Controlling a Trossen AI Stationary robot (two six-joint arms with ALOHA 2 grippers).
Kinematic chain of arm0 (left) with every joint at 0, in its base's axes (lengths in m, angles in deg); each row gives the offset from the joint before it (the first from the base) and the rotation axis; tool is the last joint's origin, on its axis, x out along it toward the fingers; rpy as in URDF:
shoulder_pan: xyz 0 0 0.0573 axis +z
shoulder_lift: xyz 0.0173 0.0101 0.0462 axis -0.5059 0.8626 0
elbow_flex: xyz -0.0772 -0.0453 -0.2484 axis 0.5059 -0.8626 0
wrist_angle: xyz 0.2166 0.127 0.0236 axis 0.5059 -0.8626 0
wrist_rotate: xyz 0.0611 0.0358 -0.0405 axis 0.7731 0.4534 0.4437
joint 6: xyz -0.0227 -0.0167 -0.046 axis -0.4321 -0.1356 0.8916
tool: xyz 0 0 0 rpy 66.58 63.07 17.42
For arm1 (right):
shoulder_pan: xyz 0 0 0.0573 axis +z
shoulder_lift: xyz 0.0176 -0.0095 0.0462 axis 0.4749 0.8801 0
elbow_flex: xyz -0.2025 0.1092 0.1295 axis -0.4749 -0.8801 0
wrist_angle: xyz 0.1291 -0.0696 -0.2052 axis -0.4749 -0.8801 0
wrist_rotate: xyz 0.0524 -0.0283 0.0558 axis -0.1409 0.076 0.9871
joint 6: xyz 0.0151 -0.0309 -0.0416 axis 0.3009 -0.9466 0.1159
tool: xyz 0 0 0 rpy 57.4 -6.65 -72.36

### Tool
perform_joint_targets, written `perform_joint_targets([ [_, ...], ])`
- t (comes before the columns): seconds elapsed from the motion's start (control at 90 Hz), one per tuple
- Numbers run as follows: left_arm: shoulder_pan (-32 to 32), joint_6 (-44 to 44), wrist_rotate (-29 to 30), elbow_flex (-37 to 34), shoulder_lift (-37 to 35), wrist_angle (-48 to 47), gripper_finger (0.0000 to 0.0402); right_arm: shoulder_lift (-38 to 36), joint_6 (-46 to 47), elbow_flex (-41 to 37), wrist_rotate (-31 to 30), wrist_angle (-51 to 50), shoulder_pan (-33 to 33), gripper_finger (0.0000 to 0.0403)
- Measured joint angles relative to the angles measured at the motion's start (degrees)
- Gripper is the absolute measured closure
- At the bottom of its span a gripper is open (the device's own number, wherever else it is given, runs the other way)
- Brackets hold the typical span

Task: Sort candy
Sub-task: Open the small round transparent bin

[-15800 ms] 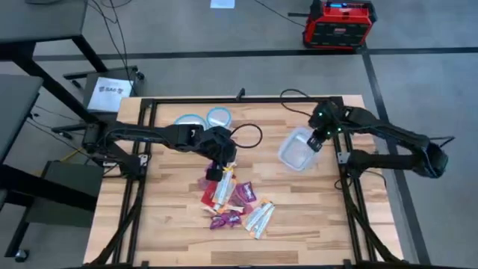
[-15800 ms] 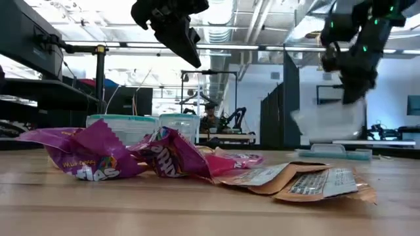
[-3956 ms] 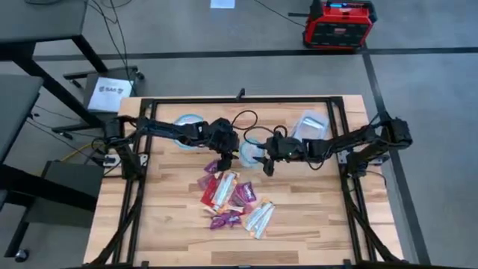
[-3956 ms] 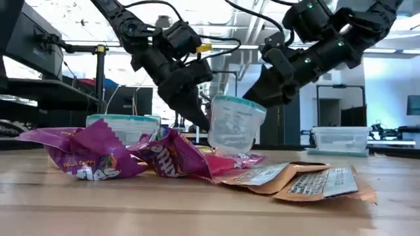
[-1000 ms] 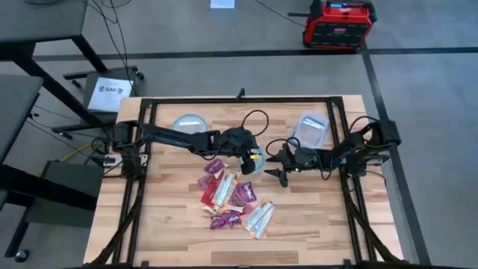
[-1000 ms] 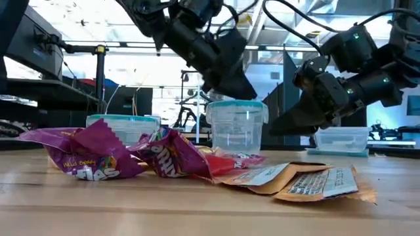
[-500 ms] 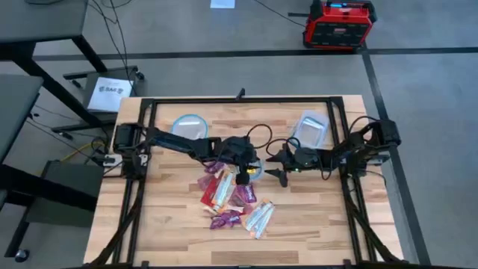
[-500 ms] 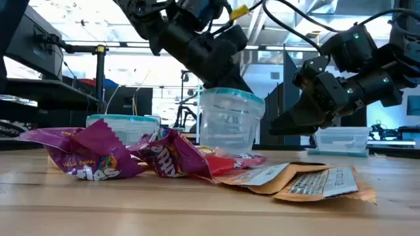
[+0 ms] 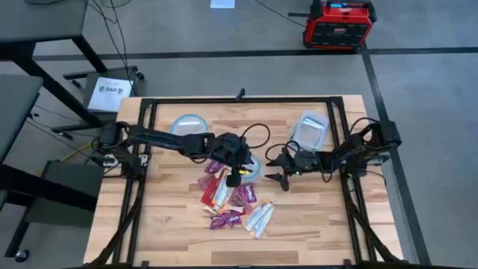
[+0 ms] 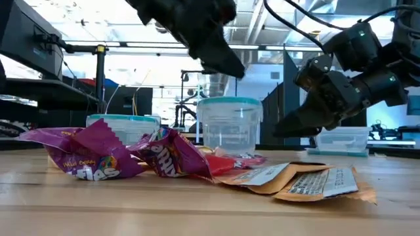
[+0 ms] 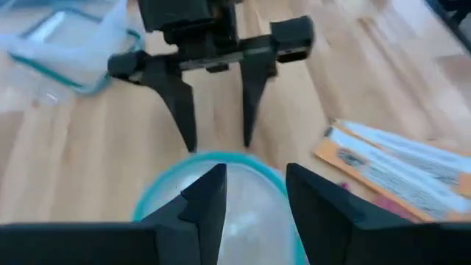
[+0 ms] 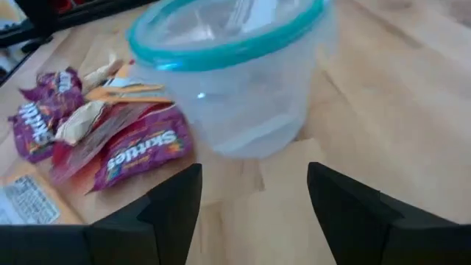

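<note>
- Wooden surface (image 9: 314, 217), two dark arms reaching in toward the middle from either side.
- Candy (image 9: 231, 200) lies in a loose heap on the near-middle of the surface: purple and red packets, orange-white wrappers, pale silvery ones at the near edge. None is in a pincer's hold.
- A clear tub with a blue rim (image 10: 228, 126) stands upright just behind the heap, touching the boards (it looks empty from the right wrist view).
- Left pincer (image 9: 237, 170) hangs just above the tub's rim, fingers parted a little, gripping nothing.
- Right pincer (image 9: 275, 168) sits low beside the tub, on its right, fingers spread wide and pointing at it, nothing between them.
- A second blue-rimmed tub (image 9: 189, 124) sits far-left; a third clear container (image 9: 311, 128) rests far-right, well apart from the heap.
</note>
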Motion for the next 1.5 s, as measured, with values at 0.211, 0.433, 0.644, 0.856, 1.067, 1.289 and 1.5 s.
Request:
perform_joint_targets([
  [0.211, 0.71, 2.67, 0.97, -6.73, 4.11, 15.63, 0.0274, 0.02, -0.22, 0.02, -0.31, 0.40, 0.78, 0.0171],
  [0.433, 2.39, 1.46, -3.65, -8.09, 7.93, 19.07, 0.0274, 0.02, -3.05, 0.72, -0.46, 0.66, 0.99, 0.0171],
  [0.644, 4.12, -3.13, -8.41, -8.09, 7.96, 18.89, 0.0274, 0.02, -4.97, 2.54, 1.06, 0.62, -0.38, 0.0171],
  [0.856, 5.78, -4.47, -11.32, -8.11, 7.96, 18.79, 0.0274, 0.02, -4.92, 3.41, 2.89, 0.44, 0.75, 0.0171],
  [1.067, 6.56, -5.23, -11.80, -8.11, 8.00, 18.91, 0.0274, 0.04, -4.90, 3.45, 2.87, 0.51, 2.56, 0.0171],
  [1.289, 6.58, -5.23, -11.37, -7.85, 8.04, 20.76, 0.0274, 0.07, -4.81, 4.22, 2.89, 0.31, 4.75, 0.0171],
  [1.5, 6.26, -2.09, -10.35, -5.01, 6.91, 19.27, 0.0274, 0.07, -4.92, 4.37, 2.91, -1.92, 4.73, 0.0171],
])
